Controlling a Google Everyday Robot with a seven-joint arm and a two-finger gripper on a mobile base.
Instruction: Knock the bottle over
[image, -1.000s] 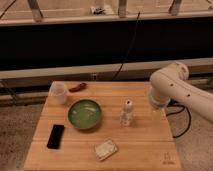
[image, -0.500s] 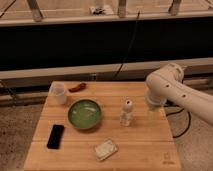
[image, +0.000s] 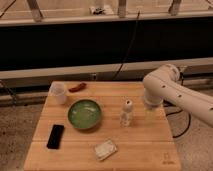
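Note:
The bottle (image: 127, 112) is small, clear and white-capped. It stands upright on the wooden table (image: 145, 145), right of centre. My white arm reaches in from the right, and its bent end hangs over the table's right edge. The gripper (image: 150, 107) is at the lower end of that arm, just right of the bottle and about level with its cap, a short gap away from it.
A green bowl (image: 84, 114) sits left of the bottle. A white translucent cup (image: 59, 93) and a red object (image: 77, 87) are at the back left. A black phone (image: 55, 136) lies front left, and a white packet (image: 105, 149) lies at the front. Cables run behind the table.
The arm has shifted a little to the left, closer to the bottle. The bottle still stands upright in the same spot.

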